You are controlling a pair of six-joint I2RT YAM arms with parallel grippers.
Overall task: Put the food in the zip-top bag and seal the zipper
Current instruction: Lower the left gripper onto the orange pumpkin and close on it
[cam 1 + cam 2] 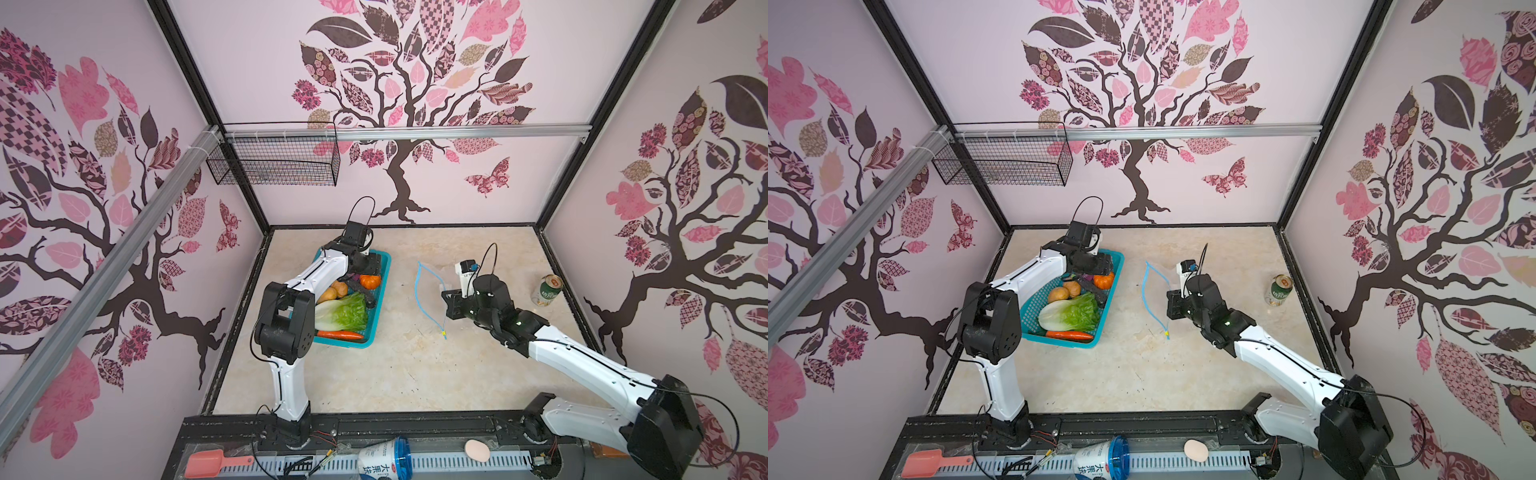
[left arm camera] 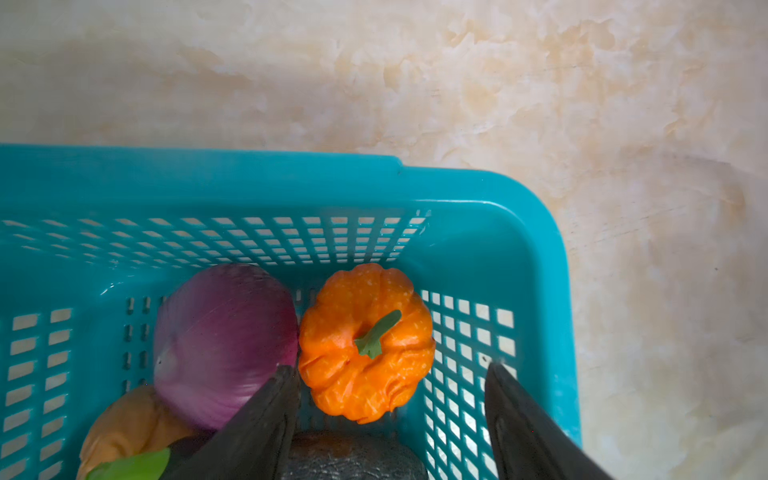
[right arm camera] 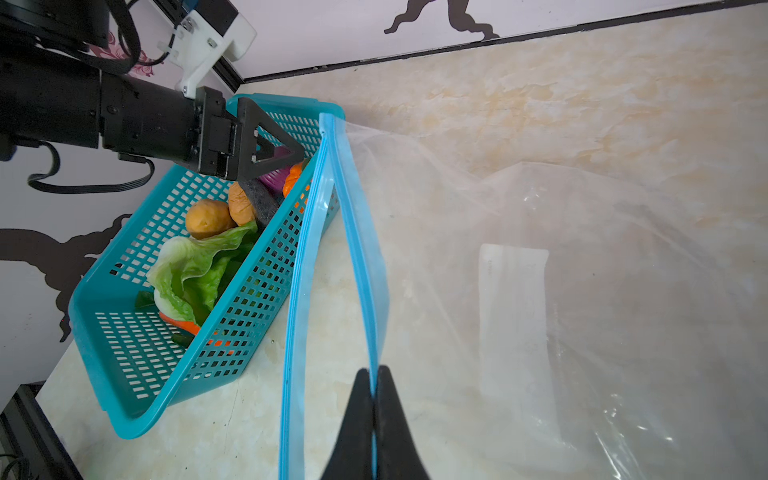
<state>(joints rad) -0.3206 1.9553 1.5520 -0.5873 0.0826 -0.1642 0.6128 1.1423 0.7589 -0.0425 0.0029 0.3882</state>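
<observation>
A boxed-in robot test cell in a lab, not a home: walls papered with a pink-and-brown tree print [image 1: 401,178] stand inside black frame posts [image 1: 602,112], crossed by aluminium rails [image 1: 457,131], one carrying a wire basket [image 1: 274,162]. The left arm [image 1: 286,382] and right arm [image 1: 582,357] are bolted to a black base rail [image 1: 415,424] fronting a marble-patterned desk [image 1: 395,374], with a slotted cable duct [image 1: 457,461] and loose wires below

The basket [image 1: 345,342] sits near the table's [image 1: 395,374] left edge: pumpkin [image 1: 370,281] beside onion [image 2: 224,345] at its far end, lettuce [image 1: 345,311] mid, carrot [image 1: 340,334] nearest. Right of it the right gripper holds up the zip-top bag [image 3: 602,270] by its edge; the can [image 1: 547,291] stands by the right edge.
</observation>
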